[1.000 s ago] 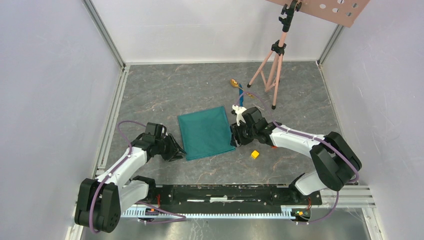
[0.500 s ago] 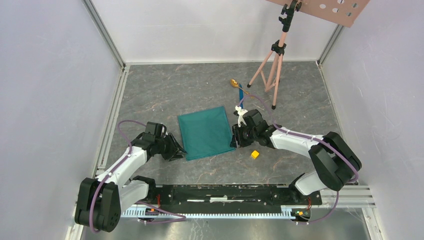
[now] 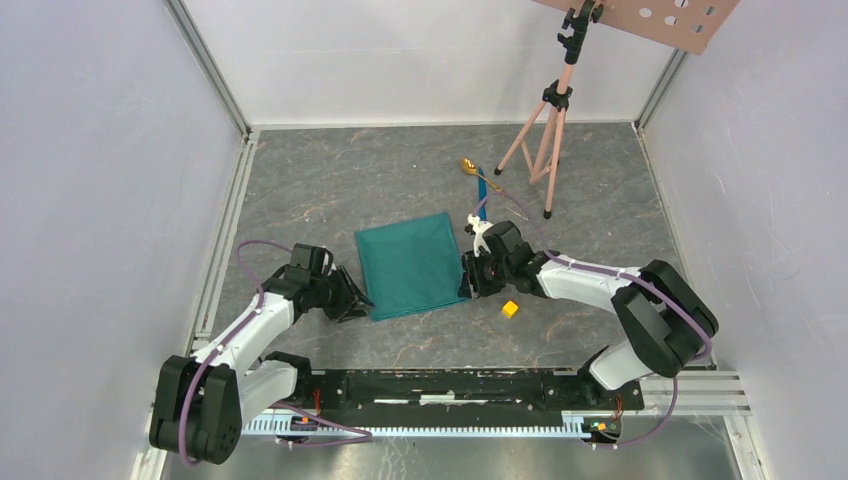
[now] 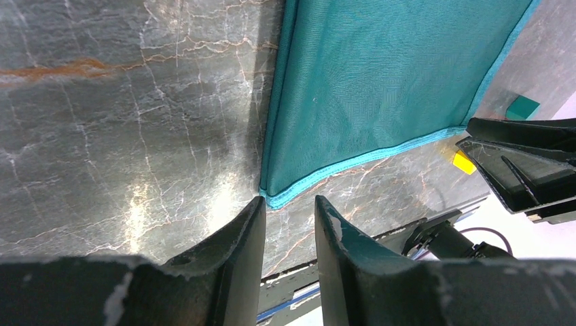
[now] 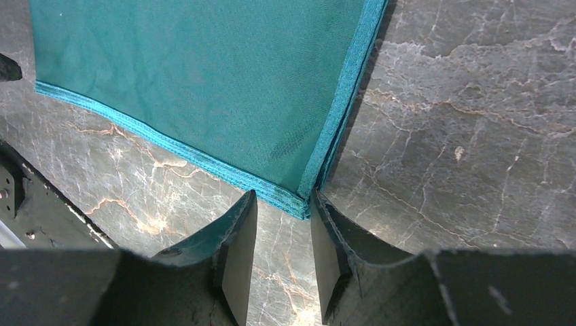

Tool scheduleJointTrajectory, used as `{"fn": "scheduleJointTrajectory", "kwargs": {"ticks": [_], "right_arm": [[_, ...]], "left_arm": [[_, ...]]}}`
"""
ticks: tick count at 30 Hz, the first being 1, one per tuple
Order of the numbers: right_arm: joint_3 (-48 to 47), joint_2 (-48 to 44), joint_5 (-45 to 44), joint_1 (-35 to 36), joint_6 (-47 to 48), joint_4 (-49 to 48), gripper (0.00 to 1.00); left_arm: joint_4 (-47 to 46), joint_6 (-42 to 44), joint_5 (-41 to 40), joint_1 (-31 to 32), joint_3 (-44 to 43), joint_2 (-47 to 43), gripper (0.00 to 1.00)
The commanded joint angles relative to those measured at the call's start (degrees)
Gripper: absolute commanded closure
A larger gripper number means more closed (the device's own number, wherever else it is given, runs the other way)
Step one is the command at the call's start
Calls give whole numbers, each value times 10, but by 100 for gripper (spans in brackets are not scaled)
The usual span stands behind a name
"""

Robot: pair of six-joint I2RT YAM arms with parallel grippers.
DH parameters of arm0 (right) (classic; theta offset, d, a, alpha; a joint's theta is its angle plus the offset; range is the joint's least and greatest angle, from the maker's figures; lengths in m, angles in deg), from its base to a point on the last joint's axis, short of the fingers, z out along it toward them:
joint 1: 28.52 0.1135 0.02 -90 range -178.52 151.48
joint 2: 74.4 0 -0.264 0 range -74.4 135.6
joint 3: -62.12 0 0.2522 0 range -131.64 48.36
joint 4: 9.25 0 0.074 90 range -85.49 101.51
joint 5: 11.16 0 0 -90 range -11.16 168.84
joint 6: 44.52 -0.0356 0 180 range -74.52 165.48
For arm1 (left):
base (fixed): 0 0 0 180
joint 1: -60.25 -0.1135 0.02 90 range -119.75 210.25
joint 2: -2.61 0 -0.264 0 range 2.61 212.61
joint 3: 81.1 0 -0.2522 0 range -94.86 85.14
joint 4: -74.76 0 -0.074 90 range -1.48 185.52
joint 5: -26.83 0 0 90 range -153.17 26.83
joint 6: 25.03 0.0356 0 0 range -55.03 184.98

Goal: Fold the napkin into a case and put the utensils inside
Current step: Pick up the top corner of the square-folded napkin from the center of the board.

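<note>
Since the napkin (image 3: 412, 265) is laid flat and doubled on the counter (image 3: 330, 180), one near corner is faced by each tool. The left tool (image 4: 289, 201) and right tool (image 5: 282, 198) are both parted, with nothing grasped, presumably so the fold can be lifted evenly. The spoon (image 3: 467, 166) and blue knife (image 3: 482, 186) are set apart beyond it.

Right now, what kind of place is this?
Probably a robot test booth: plain white walls box in a grey marble-patterned table, and a pink tripod holds a brown pegboard overhead.
</note>
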Motion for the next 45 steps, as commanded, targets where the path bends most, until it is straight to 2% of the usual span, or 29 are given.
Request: {"fn": "scheduleJointTrajectory", "kwargs": {"ticks": [1, 24, 34, 41, 45], "right_arm": [[5, 1, 7, 8, -3, -25, 60], [-5, -16, 11, 14, -9, -26, 63], [-9, -14, 16, 16, -12, -25, 72], [5, -3, 15, 16, -17, -36, 70], [12, -4, 6, 16, -15, -47, 73]], "left_arm": [[-9, -6, 11, 2, -19, -3, 60], [-9, -5, 10, 2, -20, -1, 60], [-11, -3, 9, 2, -20, 5, 60], [-12, -8, 5, 2, -17, 1, 60], [-7, -15, -10, 2, -16, -10, 60]]}}
